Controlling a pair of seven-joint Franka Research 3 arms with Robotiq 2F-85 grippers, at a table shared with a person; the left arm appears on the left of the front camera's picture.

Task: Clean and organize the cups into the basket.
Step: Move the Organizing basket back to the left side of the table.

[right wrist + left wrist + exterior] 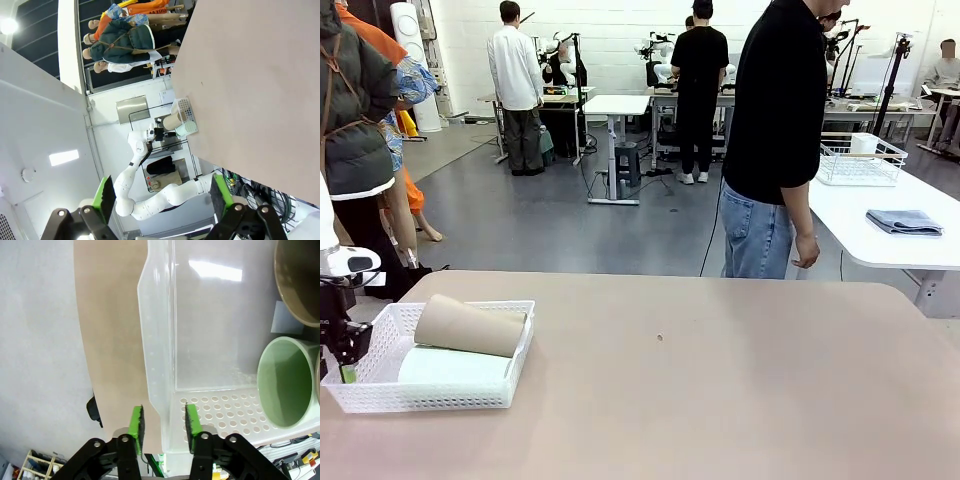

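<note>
1. The basket (pixel 380 335) sat at the table's (pixel 720 380) left, holding a tan cup (pixel 470 326) atop a mint cup (pixel 450 368).
2. The left gripper (pixel 164 421) straddled the basket's rim, jaws parted, not pinching.
3. The right gripper (pixel 162 197) hung with jaws spread, empty.

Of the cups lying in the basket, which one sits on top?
The tan-brown cup lies on its side on top, angled across the basket; the mint green cup lies flat beneath it.

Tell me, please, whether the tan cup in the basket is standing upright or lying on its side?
Lying on its side. The tan cup rests lengthwise across the basket, on top of the mint green cup, its mouth facing the left gripper.
</note>
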